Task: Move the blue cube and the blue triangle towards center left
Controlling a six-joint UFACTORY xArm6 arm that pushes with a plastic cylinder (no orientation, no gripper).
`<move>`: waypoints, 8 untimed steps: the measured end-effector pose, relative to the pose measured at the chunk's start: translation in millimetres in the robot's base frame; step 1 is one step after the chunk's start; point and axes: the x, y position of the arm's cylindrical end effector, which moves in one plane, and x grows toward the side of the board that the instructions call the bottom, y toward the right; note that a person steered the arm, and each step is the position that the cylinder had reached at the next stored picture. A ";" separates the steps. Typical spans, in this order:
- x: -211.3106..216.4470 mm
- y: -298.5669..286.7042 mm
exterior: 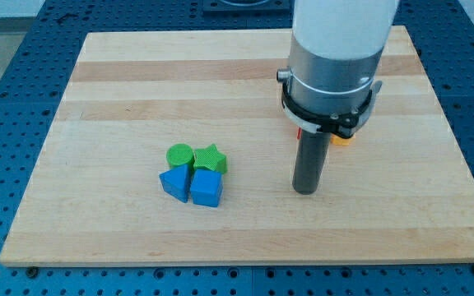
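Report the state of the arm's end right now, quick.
No gripper: my tip is a bare rod holding nothing, touching no block, on the board to the view's right of the blue cube and blue triangle.
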 end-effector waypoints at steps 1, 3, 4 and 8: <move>0.3 -17.8; 0.3 -80.1; 0.3 -115.4; 20.2 -190.6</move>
